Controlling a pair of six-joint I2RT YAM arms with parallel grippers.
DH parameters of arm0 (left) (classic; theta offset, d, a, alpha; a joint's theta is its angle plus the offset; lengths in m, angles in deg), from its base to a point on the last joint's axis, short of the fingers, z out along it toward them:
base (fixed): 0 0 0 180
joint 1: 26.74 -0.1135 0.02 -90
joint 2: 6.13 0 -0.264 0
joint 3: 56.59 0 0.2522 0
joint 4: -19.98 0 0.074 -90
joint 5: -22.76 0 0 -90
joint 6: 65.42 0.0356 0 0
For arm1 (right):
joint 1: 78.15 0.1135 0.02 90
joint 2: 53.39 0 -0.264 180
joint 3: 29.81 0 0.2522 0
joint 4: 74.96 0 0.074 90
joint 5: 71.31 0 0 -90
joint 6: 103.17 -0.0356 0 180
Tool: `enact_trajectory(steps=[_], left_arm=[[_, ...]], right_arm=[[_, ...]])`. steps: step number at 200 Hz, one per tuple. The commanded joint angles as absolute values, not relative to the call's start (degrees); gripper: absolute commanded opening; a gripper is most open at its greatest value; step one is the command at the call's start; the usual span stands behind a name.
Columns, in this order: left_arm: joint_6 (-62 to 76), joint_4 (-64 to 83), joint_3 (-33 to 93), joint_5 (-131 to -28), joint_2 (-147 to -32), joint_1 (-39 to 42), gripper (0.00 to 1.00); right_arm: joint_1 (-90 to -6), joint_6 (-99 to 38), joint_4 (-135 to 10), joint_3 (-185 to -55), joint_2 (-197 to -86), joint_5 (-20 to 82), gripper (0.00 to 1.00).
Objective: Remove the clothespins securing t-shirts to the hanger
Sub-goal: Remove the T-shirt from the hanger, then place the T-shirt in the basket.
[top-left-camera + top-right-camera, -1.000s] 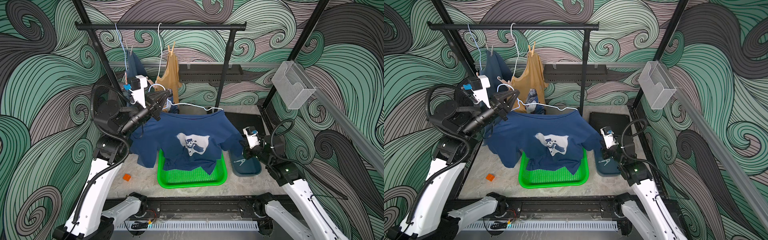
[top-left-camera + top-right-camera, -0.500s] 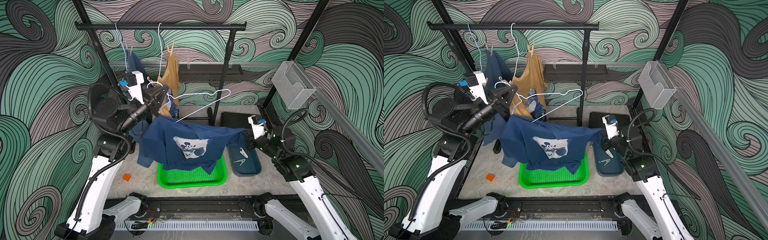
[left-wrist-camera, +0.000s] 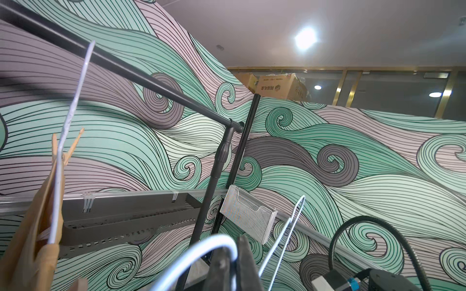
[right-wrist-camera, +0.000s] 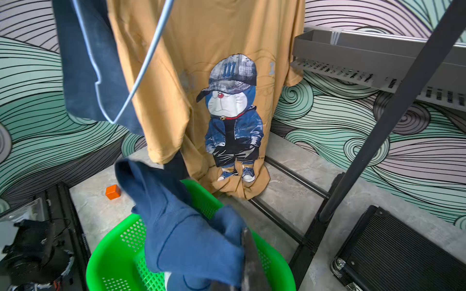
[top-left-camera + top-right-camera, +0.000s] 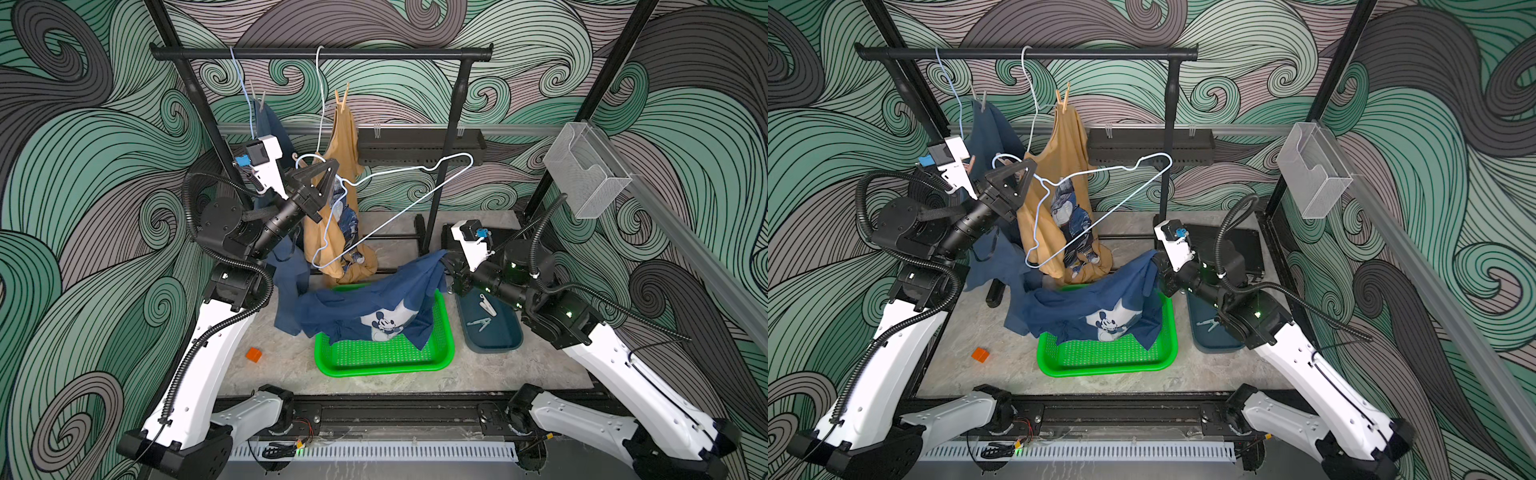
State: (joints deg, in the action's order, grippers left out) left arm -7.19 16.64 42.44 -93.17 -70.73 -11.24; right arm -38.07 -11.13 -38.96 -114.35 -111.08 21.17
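At the far left the worktop holds an orange cube, with blue cloth between the left arm and the green basket. Above it the left hand is raised and clamped on the hook end of a bare white hanger. The hanger's wire slants across the mustard t-shirt and reaches almost to the rack's upright post. Behind that hand, on the rail, a blue t-shirt hangs with a grey clothespin at its top. Beside it the mustard t-shirt is held by a tan clothespin. Both pins sit above the left hand, apart from it. The navy t-shirt sags over the basket, one end spilling onto the worktop, the other pinched in the closed right hand. Just beside and below that hand two clothespins lie in a teal tray, near the worktop's right edge
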Motion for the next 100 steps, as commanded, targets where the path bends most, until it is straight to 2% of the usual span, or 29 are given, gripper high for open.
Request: enact_trajectory(steps=[1,35,73,100], left_arm=[[-9.4,20.6,46.0,-91.5,-71.4,-11.1,0.0],[-7.5,20.0,45.5,-89.7,-70.8,-11.1,0.0],[-6.6,19.1,45.2,-89.2,-70.6,-11.2,0.0],[-5.2,17.5,45.3,-88.9,-70.1,-11.2,0.0]], right_arm=[[-38.7,-6.9,-41.3,-120.6,-109.1,15.3,0.0],[-44.0,-6.1,-38.9,-127.5,-109.5,19.3,0.0],[-43.0,-9.2,-37.7,-135.0,-114.4,24.4,0.0],[-40.9,-11.0,-36.8,-132.6,-115.7,25.4,0.0]])
